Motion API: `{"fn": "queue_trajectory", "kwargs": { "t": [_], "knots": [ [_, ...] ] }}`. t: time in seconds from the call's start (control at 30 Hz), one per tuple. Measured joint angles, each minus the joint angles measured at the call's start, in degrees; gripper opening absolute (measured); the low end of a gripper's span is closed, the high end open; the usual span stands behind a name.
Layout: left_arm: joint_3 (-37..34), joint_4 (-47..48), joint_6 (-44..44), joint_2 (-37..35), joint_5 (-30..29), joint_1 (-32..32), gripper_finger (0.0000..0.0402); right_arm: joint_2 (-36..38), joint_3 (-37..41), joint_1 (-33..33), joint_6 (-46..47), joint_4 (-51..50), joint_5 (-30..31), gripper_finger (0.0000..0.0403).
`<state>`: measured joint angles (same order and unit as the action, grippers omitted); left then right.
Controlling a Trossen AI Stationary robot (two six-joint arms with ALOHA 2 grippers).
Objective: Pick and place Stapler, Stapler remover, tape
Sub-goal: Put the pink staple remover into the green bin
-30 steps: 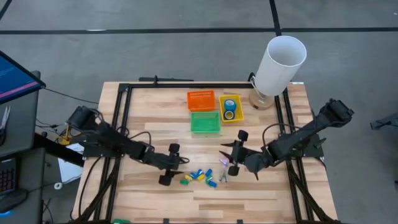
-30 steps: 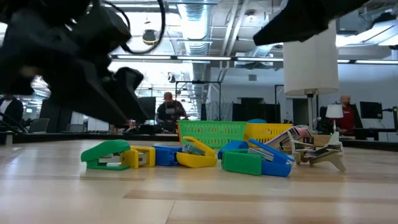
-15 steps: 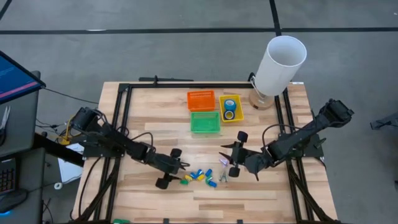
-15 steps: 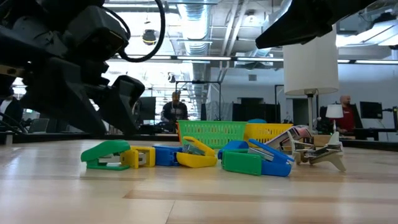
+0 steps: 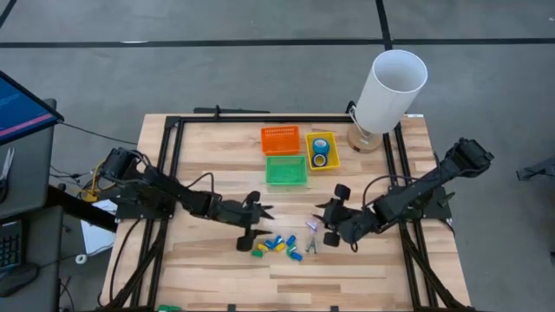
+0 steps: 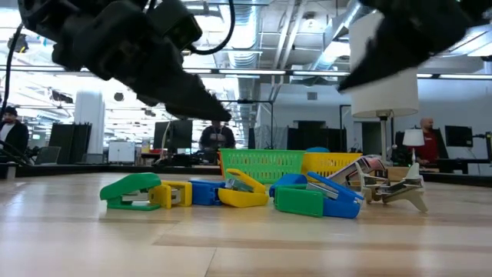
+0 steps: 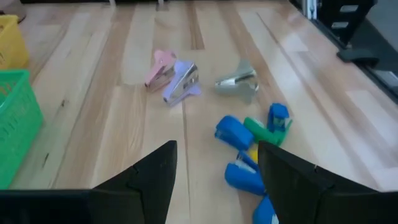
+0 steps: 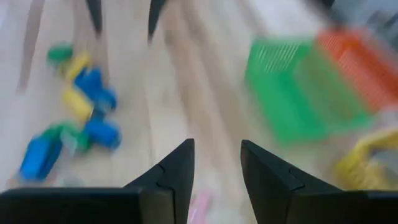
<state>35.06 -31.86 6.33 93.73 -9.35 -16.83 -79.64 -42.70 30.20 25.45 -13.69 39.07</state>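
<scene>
Hidden or unclear: the right wrist view is smeared, so the staplers there are only coloured blobs; in the low view both arms are dark shapes cut off by the upper edge, and only the top of the tape can be seen above the basket walls.
Tape: two blue rolls [image 5: 320, 152] lie in the yellow basket [image 5: 309, 161] at the far middle of the table [image 5: 208, 156], next to the green basket [image 5: 285, 172] and just behind it the orange basket [image 5: 280, 139].
Staplers: a cluster of small blue, yellow and green staplers [image 5: 277, 247] lies on the bare wood at the near middle, with the pink and lilac staple removers and a metal one just beside it.
High view only: shows both arms whole and a tall white cylinder [image 5: 390, 91] at the far right corner.
Low view only: shows the green stapler [image 6: 131, 191] at the end of the row, and people at desks in the room behind.
Left wrist view only: separates the metal remover from the pastel ones.
Left tool [image 5: 257, 221]: reaches in low from the left, hovering just above the cluster's left end, fingers [image 7: 147, 178] spread apart, nothing between them.
Right tool [image 5: 332, 213]: stretched in from the right, near the removers, fingers [image 8: 175, 173] parted with a clear gap, holding nothing.
</scene>
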Motion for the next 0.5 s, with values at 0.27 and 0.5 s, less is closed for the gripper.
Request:
{"fn": "queue_trajectory", "kwargs": {
  "t": [0.27,0.5],
  "knots": [
    [0.1,-0.1,0.0,0.0,0.2,-0.7,0.0214,-0.4,0.0,-2.9,12.9,-11.7,-9.1,0.0122],
    [0.1,-0.1,0.0,0.0,0.2,-0.8,0.0214,-0.3,0.0,-4.0,19.4,-11.3,-18.3,0.0123]
  ]
}}
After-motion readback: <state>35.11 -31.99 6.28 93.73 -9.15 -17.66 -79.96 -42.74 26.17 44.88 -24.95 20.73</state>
